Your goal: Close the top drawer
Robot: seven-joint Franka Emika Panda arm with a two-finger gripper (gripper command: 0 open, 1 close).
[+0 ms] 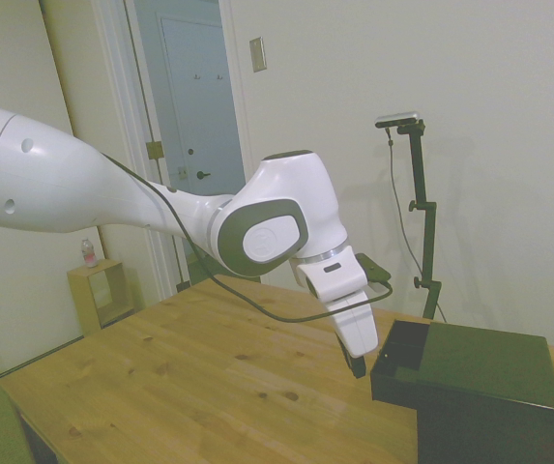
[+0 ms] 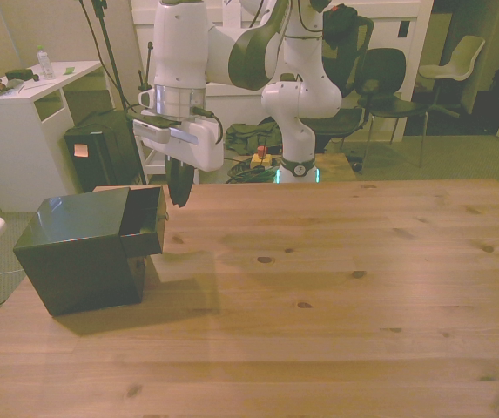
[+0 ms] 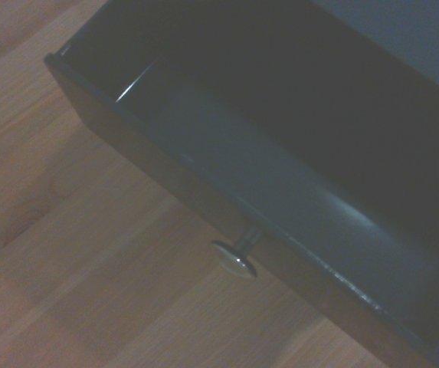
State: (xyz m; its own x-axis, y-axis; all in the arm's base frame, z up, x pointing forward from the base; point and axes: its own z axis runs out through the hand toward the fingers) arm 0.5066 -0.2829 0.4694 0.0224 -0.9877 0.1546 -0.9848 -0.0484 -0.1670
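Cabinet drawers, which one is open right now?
The top drawer: it alone juts out of the cabinet toward the front view's right, inside exposed. Nothing below it sticks out.

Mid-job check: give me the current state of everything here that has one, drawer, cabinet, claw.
top drawer: open, pulled partway out of the cabinet, nothing visible inside in the wrist view.
drawer knob: free, nothing gripping it.
cabinet: upright on the table.
claw: shut, holding nothing, hanging just in front of the drawer's front panel, above the tabletop.
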